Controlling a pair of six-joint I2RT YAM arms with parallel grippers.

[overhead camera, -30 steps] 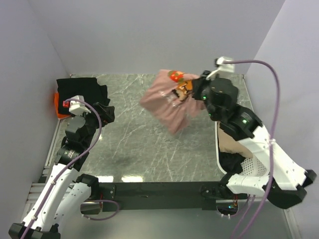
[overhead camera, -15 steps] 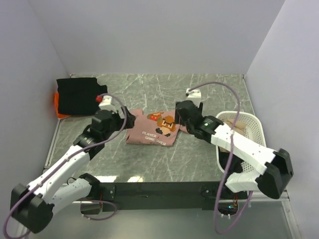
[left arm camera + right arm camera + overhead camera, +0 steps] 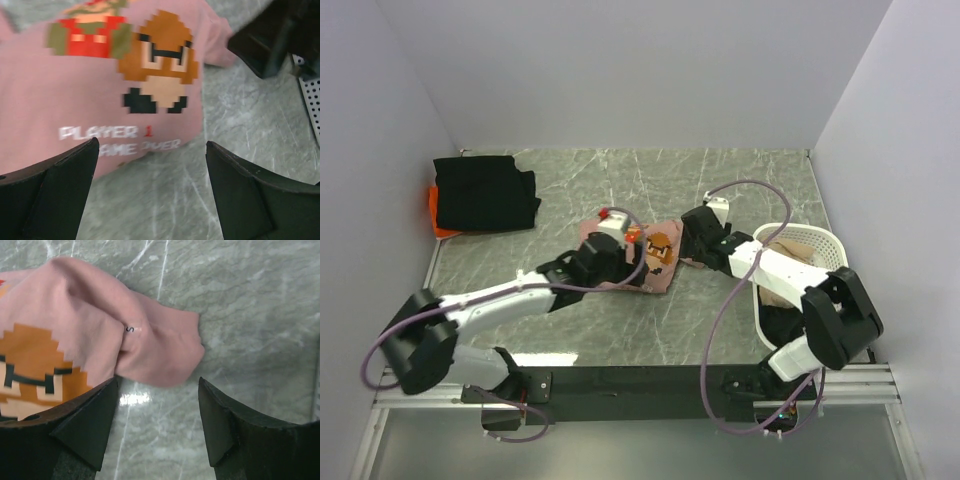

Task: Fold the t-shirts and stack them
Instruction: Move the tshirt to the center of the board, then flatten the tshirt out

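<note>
Pink t-shirt (image 3: 665, 275) lies crumpled on the grey marble counter (image 3: 720, 180), roughly mid-counter, chest side up. I can read the pixel-art graphic (image 3: 155, 65) and the white text (image 3: 100, 134) under it in the left wrist view. It is not flat; one sleeve (image 3: 160, 350) sticks out to the basket side, bunched.

Left tool (image 3: 623, 266) sits low over the near-left part of the pink t-shirt, fingers (image 3: 65, 185) spread wide, nothing between them; the hem with the text shows in the gap. I cannot tell if the tips touch cloth.

Right tool (image 3: 688, 243) is at the shirt's right end, over the sleeve. Its fingers (image 3: 90, 415) are spread too, pinching nothing; the sleeve end and bare counter show between them.

Black t-shirt (image 3: 485, 190) lies folded at the far-left corner, on top of the orange t-shirt (image 3: 437, 226), of which only an edge peeks out on the left. Both are well apart from the pink one.

White mesh laundry basket (image 3: 828, 240) stands at the right edge, beside the right arm, with beige cloth (image 3: 790, 262) inside.
</note>
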